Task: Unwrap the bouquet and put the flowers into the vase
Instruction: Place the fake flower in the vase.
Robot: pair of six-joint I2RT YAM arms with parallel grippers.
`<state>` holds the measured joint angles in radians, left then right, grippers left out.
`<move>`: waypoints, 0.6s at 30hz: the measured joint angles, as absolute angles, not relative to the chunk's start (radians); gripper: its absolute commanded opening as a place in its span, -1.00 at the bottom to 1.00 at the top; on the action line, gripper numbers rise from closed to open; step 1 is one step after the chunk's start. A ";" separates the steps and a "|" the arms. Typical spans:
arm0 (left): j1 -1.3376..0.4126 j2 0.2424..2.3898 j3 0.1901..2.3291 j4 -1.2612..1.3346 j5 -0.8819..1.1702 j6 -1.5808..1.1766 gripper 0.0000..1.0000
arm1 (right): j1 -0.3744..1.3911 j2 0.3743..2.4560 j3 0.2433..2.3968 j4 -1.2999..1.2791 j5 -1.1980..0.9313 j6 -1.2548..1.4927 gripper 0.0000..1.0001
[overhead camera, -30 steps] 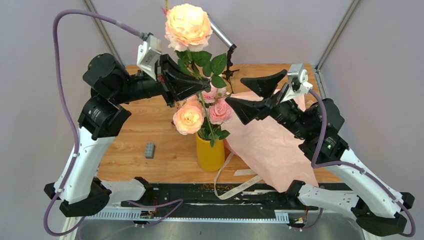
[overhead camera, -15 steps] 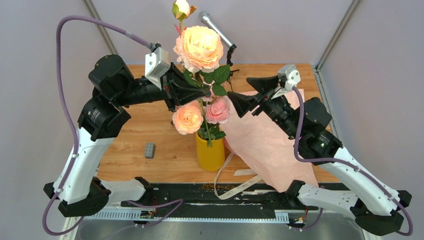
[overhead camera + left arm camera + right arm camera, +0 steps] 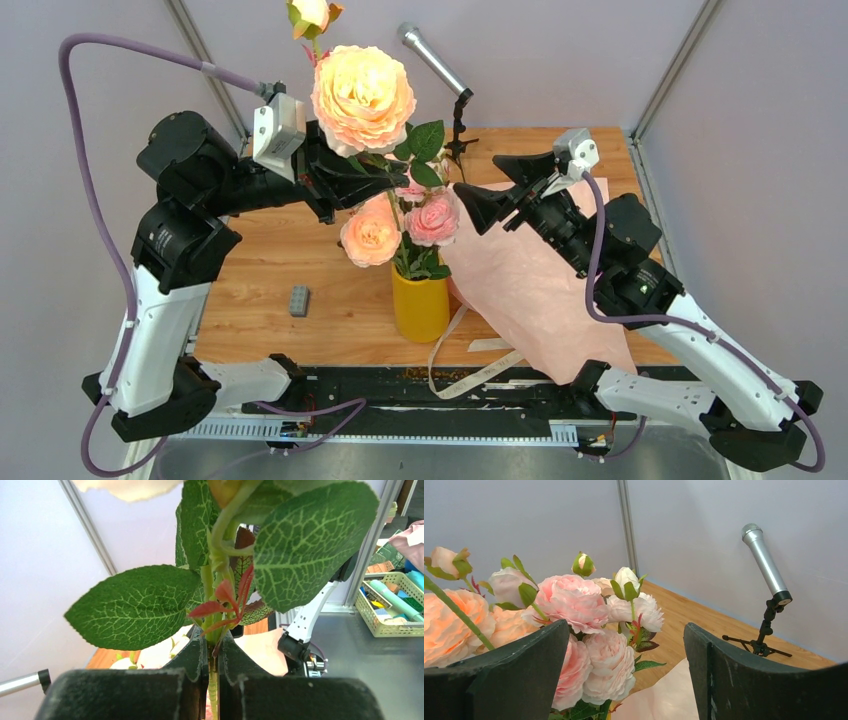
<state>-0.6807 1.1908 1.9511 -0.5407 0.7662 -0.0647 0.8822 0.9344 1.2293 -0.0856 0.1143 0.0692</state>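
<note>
The yellow vase (image 3: 421,308) stands upright at the table's front middle. It holds flowers, among them a peach rose (image 3: 368,232) and a pink rose (image 3: 433,220). Above them my left gripper (image 3: 375,182) is shut on the green stem (image 3: 214,680) of a large peach rose (image 3: 362,98) with broad leaves (image 3: 135,605). In its own view the left gripper (image 3: 212,647) pinches the stem tight. My right gripper (image 3: 482,185) hovers open just right of the blooms. In the right wrist view the right gripper (image 3: 626,627) has pink roses (image 3: 574,602) beyond its fingers. The bouquet's pink wrapping paper (image 3: 540,290) lies spread flat.
A beige ribbon (image 3: 450,362) trails off the front edge by the vase. A small grey block (image 3: 299,300) lies left of the vase. A microphone on a small stand (image 3: 432,60) rises at the back, microphone (image 3: 764,562) also in the right wrist view.
My left gripper has kept the large peach rose above the vase, moving it only slightly. The right gripper has moved slightly lower and has stayed open.
</note>
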 measured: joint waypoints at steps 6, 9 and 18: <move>-0.681 1.190 1.961 -0.526 0.773 -0.065 -1.00 | 0.881 0.944 1.229 -0.094 0.110 0.070 0.71; -0.681 1.190 1.961 -0.524 0.776 -0.065 -1.00 | 0.880 0.948 1.229 -0.097 0.102 0.070 0.71; -0.681 1.116 1.785 -0.475 0.777 -0.069 -1.00 | 0.875 0.949 1.229 -0.105 0.093 0.077 0.72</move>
